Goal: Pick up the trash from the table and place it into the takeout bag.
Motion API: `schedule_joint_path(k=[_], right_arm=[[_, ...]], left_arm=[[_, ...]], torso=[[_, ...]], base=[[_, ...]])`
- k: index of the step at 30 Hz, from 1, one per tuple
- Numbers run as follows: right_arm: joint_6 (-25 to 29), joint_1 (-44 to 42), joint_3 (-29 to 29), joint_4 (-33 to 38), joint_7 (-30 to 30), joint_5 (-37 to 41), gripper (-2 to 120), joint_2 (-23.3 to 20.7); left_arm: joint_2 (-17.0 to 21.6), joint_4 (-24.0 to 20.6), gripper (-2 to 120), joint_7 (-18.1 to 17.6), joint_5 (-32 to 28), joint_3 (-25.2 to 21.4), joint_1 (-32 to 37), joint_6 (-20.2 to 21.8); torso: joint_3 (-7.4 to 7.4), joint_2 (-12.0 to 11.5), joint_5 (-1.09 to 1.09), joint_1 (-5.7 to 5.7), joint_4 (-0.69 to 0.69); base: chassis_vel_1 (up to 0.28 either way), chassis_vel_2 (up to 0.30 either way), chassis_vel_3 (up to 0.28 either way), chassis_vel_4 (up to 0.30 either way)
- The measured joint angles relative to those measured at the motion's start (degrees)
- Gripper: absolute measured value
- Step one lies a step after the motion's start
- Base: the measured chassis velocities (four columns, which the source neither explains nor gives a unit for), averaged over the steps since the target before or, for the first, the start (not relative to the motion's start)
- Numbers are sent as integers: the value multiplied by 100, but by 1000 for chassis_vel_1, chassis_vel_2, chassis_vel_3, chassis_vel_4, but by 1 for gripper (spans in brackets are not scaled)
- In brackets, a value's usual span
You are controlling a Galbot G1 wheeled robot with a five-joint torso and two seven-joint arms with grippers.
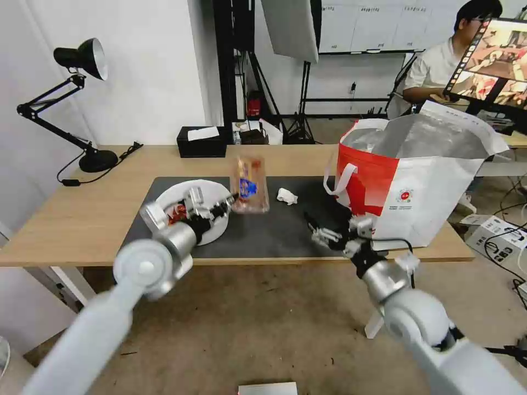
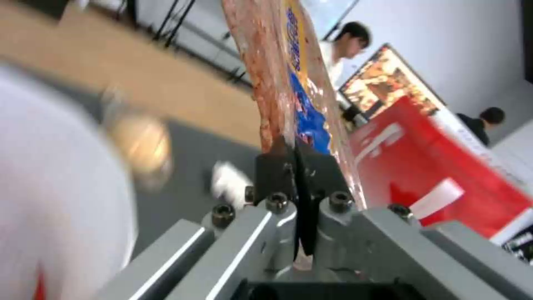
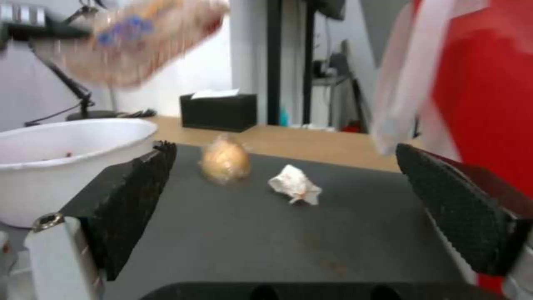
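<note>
Tomato tray — pinched aloft by left gripper fingers.

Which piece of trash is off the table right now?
The clear plastic tray, pinched in the left pincer and held above the mat. The bowl, crumpled tissue and knotted bag lie on the table.

Evenly bright indoors, soft shadows on the table; wide-angle bending at head-view edges; heavy motion blur on the lifted clear tray in the right wrist view
</note>
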Motion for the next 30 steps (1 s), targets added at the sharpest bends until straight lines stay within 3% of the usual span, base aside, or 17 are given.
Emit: schedule_joint_path(k=[5,9,14,17,19,25,28,30], right_arm=[[524,-671,293,135,61,-433,100,267],[931,-1635,695,410,265,-1207,100,648],[1149,-2202,760,475,419,-1689,100,1036],[1274,-2397,763,440,461,-1903,100,1288],[1356,-2516,756,363,466,-2090,100,1508],[1371,-2577,726,272,467,-2256,100,1657],[1350,-2565,725,186,469,-2290,100,1647],[1338,-2556,725,169,469,-2291,100,1626]], left_arm=[[153,30,0,211,159,280,-658,-151],[127,200,0,276,310,935,-1607,-297],[-99,513,0,246,452,1559,-2399,-420],[-343,772,0,215,498,1892,-2904,-463],[-716,1162,0,138,564,2249,-3490,-519],[-1346,1787,0,57,866,2803,-4309,-585],[-2026,2463,0,-30,1562,3330,-4769,-729],[-2193,2624,0,-39,1787,3486,-4817,-769]], torso=[[0,0,3,0,-1],[0,0,0,0,-2],[0,0,2,0,-3],[0,0,1,0,-2],[0,-1,2,1,-1],[0,-1,4,1,-3],[1,-1,4,1,-2],[1,-1,4,1,-2]], base=[[0,0,0,0],[0,0,0,0],[0,0,0,0],[0,0,0,0],[0,0,0,0],[0,0,0,0],[0,0,0,0],[0,0,0,0]])
